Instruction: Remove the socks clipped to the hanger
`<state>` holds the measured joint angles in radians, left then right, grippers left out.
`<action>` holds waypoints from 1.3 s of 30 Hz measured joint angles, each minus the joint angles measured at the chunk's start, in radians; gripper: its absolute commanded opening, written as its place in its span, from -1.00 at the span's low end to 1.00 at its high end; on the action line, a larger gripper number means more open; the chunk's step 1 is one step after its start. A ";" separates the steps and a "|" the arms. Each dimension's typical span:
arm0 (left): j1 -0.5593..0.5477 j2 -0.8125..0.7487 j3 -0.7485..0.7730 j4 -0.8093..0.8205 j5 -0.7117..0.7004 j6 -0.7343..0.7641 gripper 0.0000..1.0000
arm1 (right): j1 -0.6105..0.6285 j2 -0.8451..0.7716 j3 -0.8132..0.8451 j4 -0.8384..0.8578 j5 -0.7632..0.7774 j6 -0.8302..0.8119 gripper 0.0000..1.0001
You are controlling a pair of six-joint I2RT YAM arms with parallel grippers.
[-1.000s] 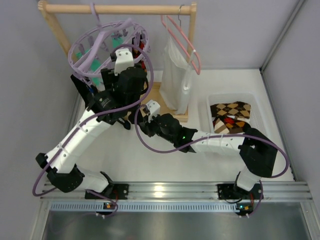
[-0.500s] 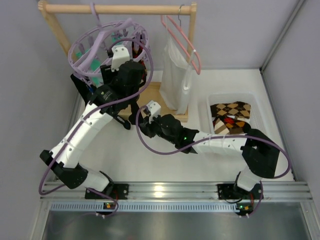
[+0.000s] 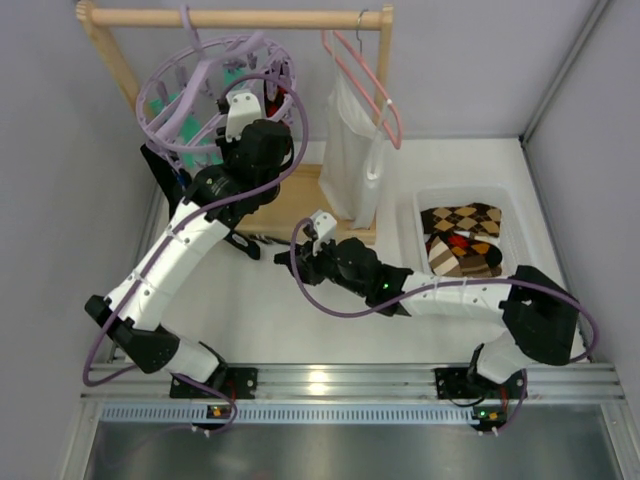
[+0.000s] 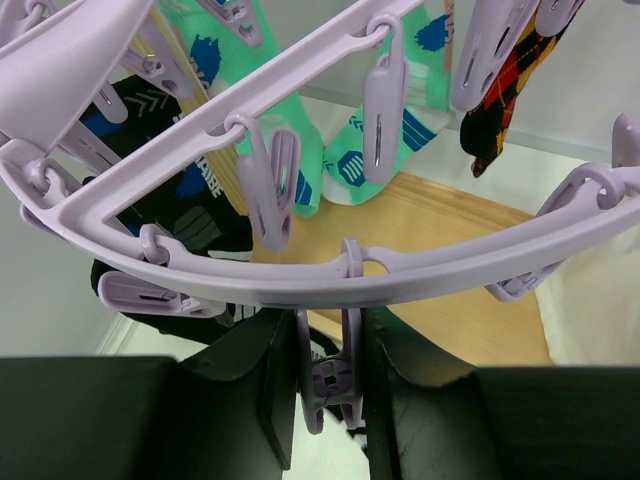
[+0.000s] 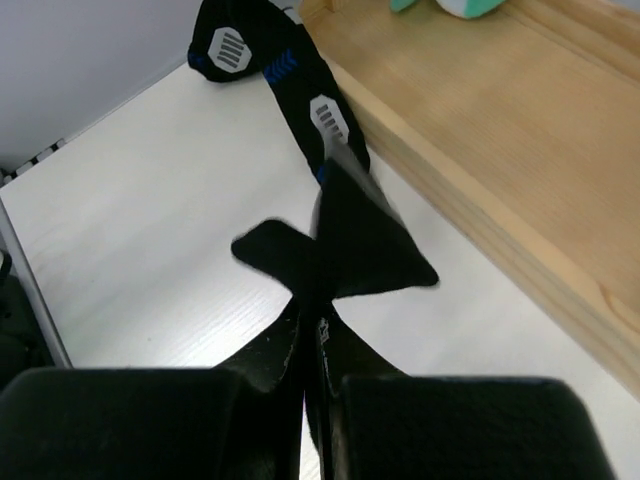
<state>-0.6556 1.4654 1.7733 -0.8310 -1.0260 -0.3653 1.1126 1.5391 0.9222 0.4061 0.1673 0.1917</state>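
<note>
- The round lavender hanger (image 4: 440, 275) is hung by its hook from the wooden rail (image 3: 240, 17), up in the top left of the overhead view. It's a ring with spokes and loads of little dangling clips.
- Teal socks (image 4: 385, 150) with blue marks are clipped up around the middle. A red-yellow-black patterned sock (image 4: 497, 100) is off to the right, and black socks (image 4: 165, 195) with white and blue marks are bunched on the left.
- One more black sock (image 5: 370, 245) is down off the hanger. It's stretched out on the white table (image 5: 170, 200) right alongside the wooden base (image 5: 480, 130).
- Another black sock is pinched by the right fingers (image 5: 262, 360), which are pressed tight together on a fold of the fabric.
- The right arm (image 3: 440, 290) is laid out low across the table, reaching leftward, with the wrist just in front of the base.
- The left arm (image 3: 170, 260) is stretched up and away from its mount, and the wrist is raised to the ring's near rim.
- The left fingers (image 4: 278, 395) are closed around one clip (image 4: 322, 385) hanging from that near rim, with a finger against each side. Whether anything is held in that clip can't be told.
</note>
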 measured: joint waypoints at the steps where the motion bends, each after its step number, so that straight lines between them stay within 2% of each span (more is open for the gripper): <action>1: 0.000 0.000 0.000 0.000 0.002 -0.002 -0.81 | 0.000 -0.026 -0.034 0.007 0.001 0.011 -1.00; 3: 0.000 0.000 0.005 0.000 0.011 -0.003 -0.53 | 0.000 -0.084 -0.098 0.008 0.004 0.027 -1.00; 5: 0.000 -0.002 0.005 0.000 0.033 -0.003 -0.16 | 0.002 -0.168 -0.169 -0.014 0.025 0.042 -1.00; 8: 0.002 -0.014 0.005 -0.001 0.098 0.001 0.51 | 0.005 -0.322 -0.228 -0.109 0.105 0.056 -1.00; 10: 0.002 -0.034 -0.003 0.004 0.158 -0.002 0.60 | 0.004 -0.440 -0.228 -0.203 0.184 0.064 -1.00; 11: 0.002 -0.048 -0.014 0.005 0.183 -0.002 0.72 | 0.003 -0.500 -0.224 -0.257 0.229 0.067 -1.00; 15: 0.002 -0.156 -0.095 0.006 0.290 -0.006 0.96 | -0.022 -0.690 -0.182 -0.482 0.393 0.090 -1.00; 19: 0.002 -0.298 -0.185 0.004 0.355 -0.015 0.97 | -0.108 -0.784 -0.113 -0.700 0.542 0.117 -1.00; 23: 0.002 -0.456 -0.277 0.000 0.393 -0.013 0.96 | -0.288 -0.821 -0.077 -0.853 0.606 0.121 -1.00; 27: 0.002 -0.569 -0.349 -0.001 0.418 0.000 0.97 | -0.513 -0.809 -0.071 -0.889 0.557 0.088 -1.00; 28: 0.002 -0.588 -0.365 0.002 0.420 0.002 0.97 | -0.572 -0.792 -0.066 -0.887 0.531 0.079 -0.83; 29: 0.002 -0.607 -0.381 0.000 0.419 0.003 0.97 | -0.632 -0.766 -0.060 -0.884 0.495 0.072 -0.36; 30: 0.002 -0.621 -0.397 -0.001 0.418 0.005 0.97 | -0.685 -0.735 -0.052 -0.881 0.461 0.073 0.59; 34: 0.002 -0.652 -0.464 -0.002 0.378 0.005 0.97 | -0.824 -0.615 -0.040 -0.883 0.394 0.056 0.68; 39: 0.002 -0.703 -0.540 -0.003 0.250 -0.025 0.97 | -0.824 -0.640 -0.039 -0.886 0.293 0.056 0.68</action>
<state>-0.6533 0.7628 1.2331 -0.8341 -0.7761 -0.3901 0.2886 0.8993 0.8837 -0.4801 0.4599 0.2481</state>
